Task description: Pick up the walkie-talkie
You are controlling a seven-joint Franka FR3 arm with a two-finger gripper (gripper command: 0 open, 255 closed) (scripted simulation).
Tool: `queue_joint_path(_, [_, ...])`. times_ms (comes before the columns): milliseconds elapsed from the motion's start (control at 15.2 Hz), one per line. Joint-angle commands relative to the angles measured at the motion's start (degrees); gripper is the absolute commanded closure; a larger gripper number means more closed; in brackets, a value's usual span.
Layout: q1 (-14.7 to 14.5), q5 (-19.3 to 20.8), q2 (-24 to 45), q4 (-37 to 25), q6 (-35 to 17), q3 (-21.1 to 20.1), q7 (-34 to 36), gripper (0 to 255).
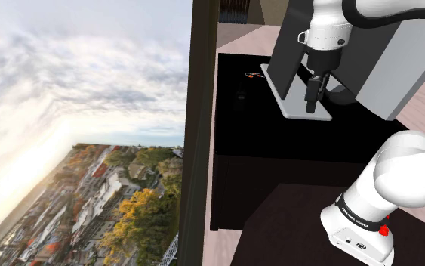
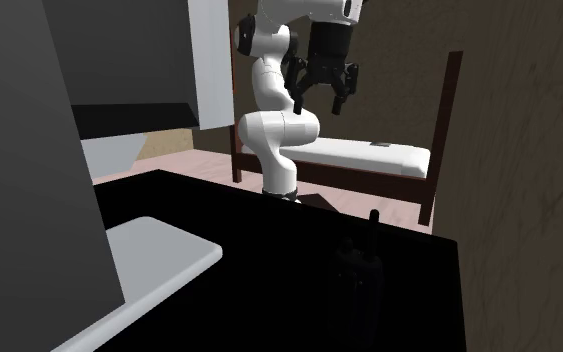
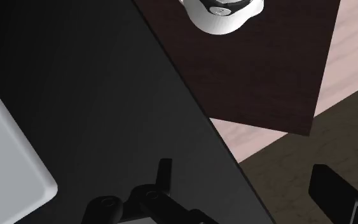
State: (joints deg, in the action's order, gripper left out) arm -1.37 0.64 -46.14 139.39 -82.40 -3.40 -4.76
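Observation:
The walkie-talkie [image 2: 359,268] is black with a short antenna and stands upright on the black table [image 2: 249,230], hard to tell apart from it. In the shoulder view it is a faint dark shape [image 1: 240,98] near the table's left side. My gripper [image 2: 321,88] hangs well above the table, open, with nothing between its spread fingers. In the shoulder view the gripper [image 1: 314,91] is over the grey base plate [image 1: 303,106], to the right of the walkie-talkie. In the wrist view both fingers [image 3: 165,175] stand apart over the table's edge.
A large grey monitor-like panel [image 1: 369,53] stands on that base plate [image 2: 154,250]. A small red-orange item [image 1: 252,75] lies near the panel. A dark post [image 1: 200,113] borders the table's left. A bed [image 2: 369,155] stands behind the arm. The stand [image 3: 247,70] is light grey.

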Motion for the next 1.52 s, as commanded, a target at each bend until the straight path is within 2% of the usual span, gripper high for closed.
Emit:
queue_joint_path(0, [0.00, 0.00, 0.00, 0.00, 0.00, 0.00, 0.00, 0])
queue_joint_path(396, [-0.12, 3.11, 10.84, -4.37, -8.10, 5.85, -10.28, 0])
queue_joint_path(726, [-0.71, 3.57, 21.01, -10.35, -13.49, 9.89, -18.72, 0])
queue_joint_path(1122, [-1.50, 1.56, 34.00, -20.22, -17.64, 13.56, -28.99, 0])
queue_joint_path(1452, [-1.48, -1.85, 45.34, -30.77, -18.77, 15.23, -37.45, 0])
